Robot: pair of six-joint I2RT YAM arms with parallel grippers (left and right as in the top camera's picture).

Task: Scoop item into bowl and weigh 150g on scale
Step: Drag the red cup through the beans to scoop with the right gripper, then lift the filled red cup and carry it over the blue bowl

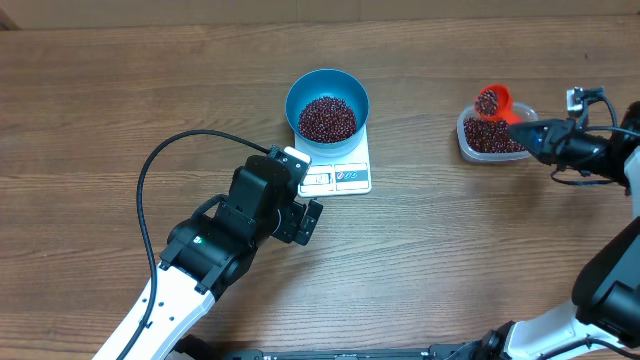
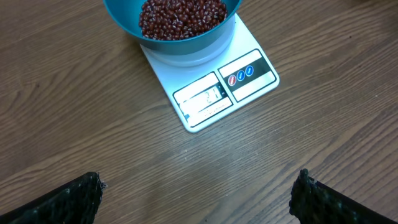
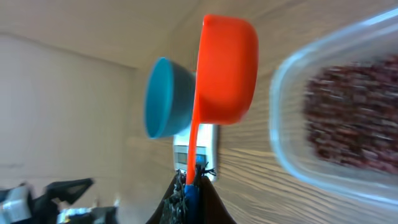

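Currently noted: heap of beans point(image 1: 327, 118) in blue bowl point(image 1: 310, 85), seated on white scale point(image 1: 345, 176). Recorded left gripper point(image 2: 199, 202) spread wide and empty, near scale's display edge. Recorded right gripper point(image 3: 186, 199) clamped on handle of orange scoop point(image 1: 497, 98), bean-loaded, above clear tub point(image 1: 463, 135) with more beans.

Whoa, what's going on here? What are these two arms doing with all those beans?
The right claw is shut on the handle of an orange scoop loaded with dark red beans, held over a clear plastic tub that holds more of them. In the middle of the table, a blue bowl, partly filled with beans, sits on a small white scale. The left claw is open and empty, poised just short of the scale.
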